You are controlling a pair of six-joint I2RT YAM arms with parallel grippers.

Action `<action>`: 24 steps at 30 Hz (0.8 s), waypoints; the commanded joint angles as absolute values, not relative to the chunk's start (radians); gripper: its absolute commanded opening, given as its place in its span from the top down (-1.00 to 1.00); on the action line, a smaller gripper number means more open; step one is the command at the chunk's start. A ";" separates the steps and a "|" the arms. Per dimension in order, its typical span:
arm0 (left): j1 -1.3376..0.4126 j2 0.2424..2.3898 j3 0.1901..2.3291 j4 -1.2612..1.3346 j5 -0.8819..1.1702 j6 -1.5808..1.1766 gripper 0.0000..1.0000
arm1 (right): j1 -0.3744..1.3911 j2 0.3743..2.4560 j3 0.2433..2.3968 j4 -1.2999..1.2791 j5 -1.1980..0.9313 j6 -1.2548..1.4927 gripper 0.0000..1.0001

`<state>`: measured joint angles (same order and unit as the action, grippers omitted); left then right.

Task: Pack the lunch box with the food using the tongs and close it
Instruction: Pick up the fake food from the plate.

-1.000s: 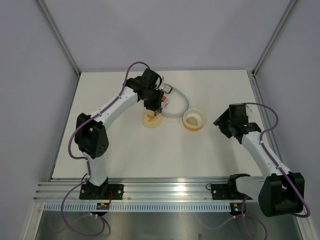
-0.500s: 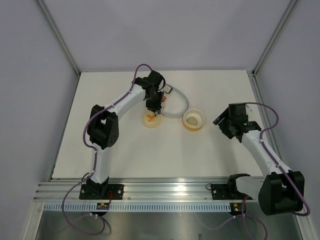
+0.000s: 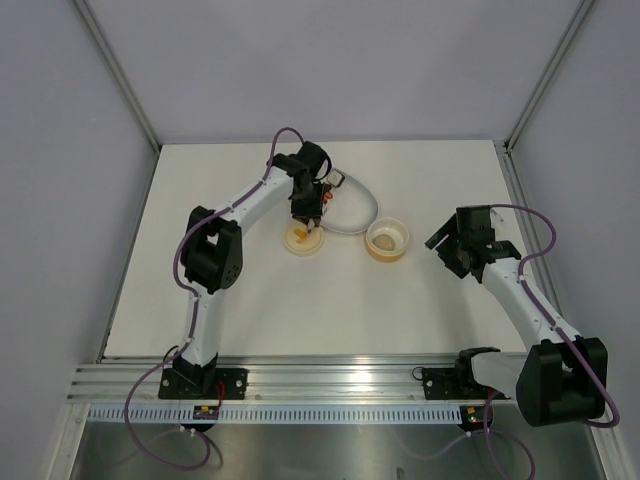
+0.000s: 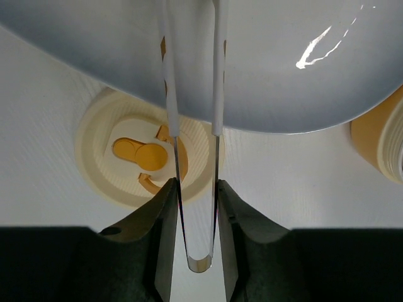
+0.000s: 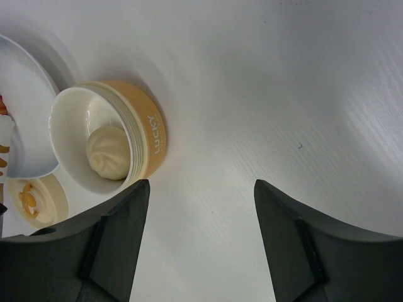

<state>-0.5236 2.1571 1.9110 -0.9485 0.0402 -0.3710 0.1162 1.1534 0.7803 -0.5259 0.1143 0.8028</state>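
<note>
In the left wrist view my left gripper is shut on the silvery tongs. Their bend sits between my fingers and the two slim legs reach out over the white oval dish; their tips are out of view. The round lid with its orange mark lies under the legs. From above, the left gripper hangs between the lid and the dish. The lunch box stands open with a pale beige bun inside. My right gripper is open and empty, just right of the lunch box.
Grey walls enclose the white table on three sides, with an aluminium rail along the near edge. Small food pieces show at the dish's edge in the right wrist view. Bare white table lies ahead of the right gripper.
The left arm's elbow has swung inward while its gripper stayed by the dish and lid. The right gripper's jaws have spread a little wider.
</note>
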 commanded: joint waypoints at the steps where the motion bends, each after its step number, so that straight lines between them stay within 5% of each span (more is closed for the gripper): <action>1: -0.515 2.174 1.963 -0.931 0.038 -0.385 0.36 | 0.114 1.158 0.804 -0.528 0.140 0.787 -0.51; 24: -0.505 2.267 2.075 -0.931 0.097 -0.367 0.33 | 0.114 1.164 0.793 -0.517 0.133 0.784 -0.52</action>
